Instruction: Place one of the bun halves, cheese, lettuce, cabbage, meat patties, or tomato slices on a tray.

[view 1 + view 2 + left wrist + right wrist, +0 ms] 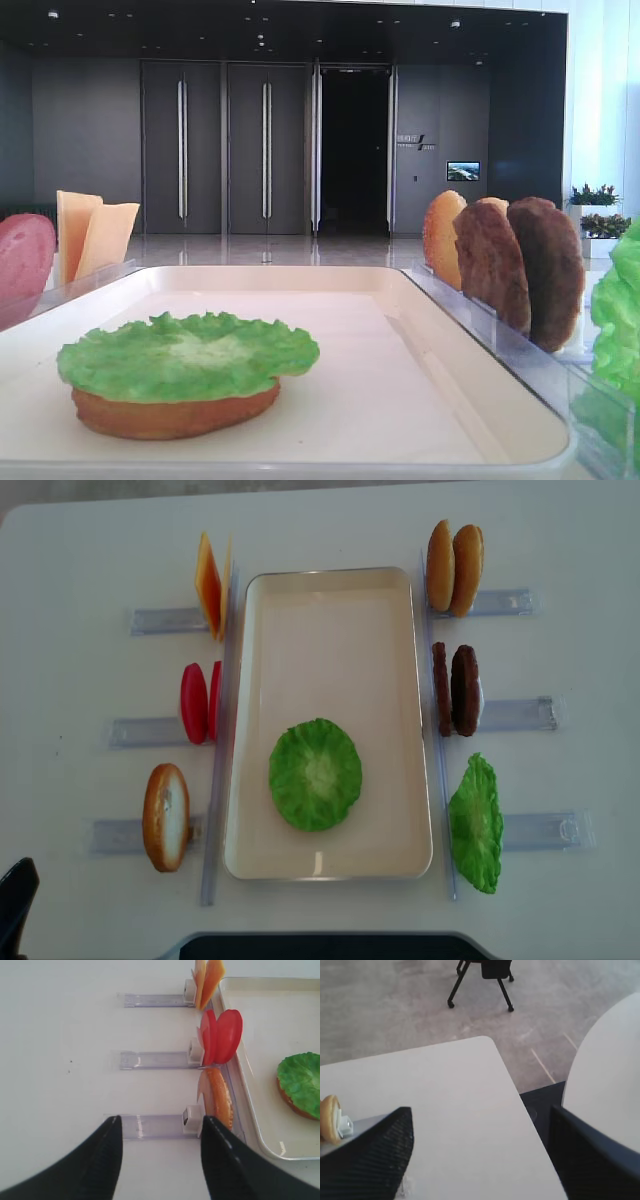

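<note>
One bun half [175,412] hides under lettuce [315,773] on the tray [330,600].

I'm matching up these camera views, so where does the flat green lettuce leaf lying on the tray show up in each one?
Front exterior view: flat ruffled green lettuce leaf lower left, atop an orange-brown bun half.
Right wrist view: not in it.
Left wrist view: right edge, partly cut off.
Overhead exterior view: lower centre.
Shared landmark: the cream-white rectangular tray beneath it.

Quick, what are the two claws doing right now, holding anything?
Left gripper: open, holding nothing.
Right gripper: open, holding nothing.
</note>
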Action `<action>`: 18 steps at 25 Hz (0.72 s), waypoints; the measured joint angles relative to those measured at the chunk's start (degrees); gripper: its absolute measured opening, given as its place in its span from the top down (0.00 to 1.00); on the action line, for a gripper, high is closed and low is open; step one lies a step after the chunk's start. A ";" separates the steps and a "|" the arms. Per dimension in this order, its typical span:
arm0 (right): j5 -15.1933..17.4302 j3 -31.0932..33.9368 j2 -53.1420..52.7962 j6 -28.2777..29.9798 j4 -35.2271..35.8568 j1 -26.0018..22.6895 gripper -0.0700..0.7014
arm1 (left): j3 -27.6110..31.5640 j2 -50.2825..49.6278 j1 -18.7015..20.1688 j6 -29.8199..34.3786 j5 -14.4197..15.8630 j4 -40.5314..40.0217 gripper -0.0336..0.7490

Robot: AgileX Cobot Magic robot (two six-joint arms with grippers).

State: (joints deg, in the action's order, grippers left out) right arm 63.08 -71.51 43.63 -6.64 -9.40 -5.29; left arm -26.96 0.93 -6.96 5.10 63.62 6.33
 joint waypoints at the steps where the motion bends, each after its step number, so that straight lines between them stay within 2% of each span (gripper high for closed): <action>1: -0.07 1.39 -2.21 0.42 0.00 0.00 0.19 | 0.00 0.00 0.00 0.00 0.00 0.00 0.46; 13: -1.62 24.51 -26.82 1.49 0.44 0.00 0.19 | 0.00 0.00 0.00 0.00 0.00 0.00 0.46; 18: -1.70 31.57 -36.02 3.84 5.12 0.00 0.19 | 0.00 0.00 0.00 -0.40 0.00 0.00 0.46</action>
State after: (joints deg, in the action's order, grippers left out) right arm 61.38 -39.94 7.61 -2.80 -4.28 -5.29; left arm -26.96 0.93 -6.96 4.70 63.62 6.33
